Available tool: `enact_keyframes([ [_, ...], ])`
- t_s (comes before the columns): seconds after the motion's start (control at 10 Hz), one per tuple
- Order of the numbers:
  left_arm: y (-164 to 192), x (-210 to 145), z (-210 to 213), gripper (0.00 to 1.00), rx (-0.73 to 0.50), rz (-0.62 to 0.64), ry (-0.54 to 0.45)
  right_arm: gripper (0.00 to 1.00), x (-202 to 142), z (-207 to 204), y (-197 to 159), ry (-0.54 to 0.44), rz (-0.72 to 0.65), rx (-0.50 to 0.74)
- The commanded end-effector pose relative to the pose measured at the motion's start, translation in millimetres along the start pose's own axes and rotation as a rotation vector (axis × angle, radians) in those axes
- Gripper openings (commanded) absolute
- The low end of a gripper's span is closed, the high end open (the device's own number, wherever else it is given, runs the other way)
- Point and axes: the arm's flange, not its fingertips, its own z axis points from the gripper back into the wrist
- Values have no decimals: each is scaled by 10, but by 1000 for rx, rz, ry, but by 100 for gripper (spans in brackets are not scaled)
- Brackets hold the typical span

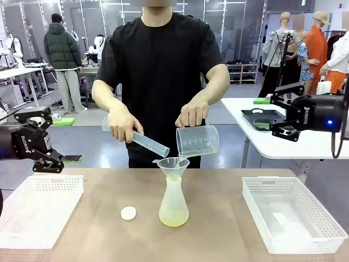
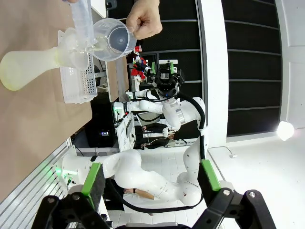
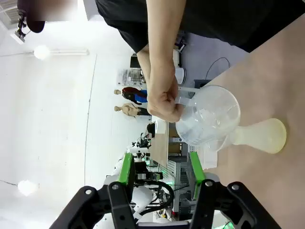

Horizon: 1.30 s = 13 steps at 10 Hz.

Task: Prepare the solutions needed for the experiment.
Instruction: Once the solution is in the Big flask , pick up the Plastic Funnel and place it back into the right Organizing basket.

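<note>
The left pincer hangs with its fingers spread wide and nothing between them, and the right pincer also stands apart and empty. The solution, pale yellow-green, sits in the bottom of a flask standing upright mid-counter, with a funnel in its neck. One hand tips a beaker so that its lip is over the funnel. The other hand holds a cylinder slanted down toward the funnel. A white cap lies near the flask. Baskets flank the counter. Both arms are raised at the sides, pincers pointing inward.
</note>
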Motion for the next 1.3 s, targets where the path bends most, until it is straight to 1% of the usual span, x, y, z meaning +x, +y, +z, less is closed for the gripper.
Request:
enact_keyframes([
  [0.0,-12,-7,-6,100,-11,0,6,57,-26,84,-30,84,59,-64],
  [1.2,-12,-7,-6,100,-11,0,6,57,-26,84,-30,84,59,-64],
])
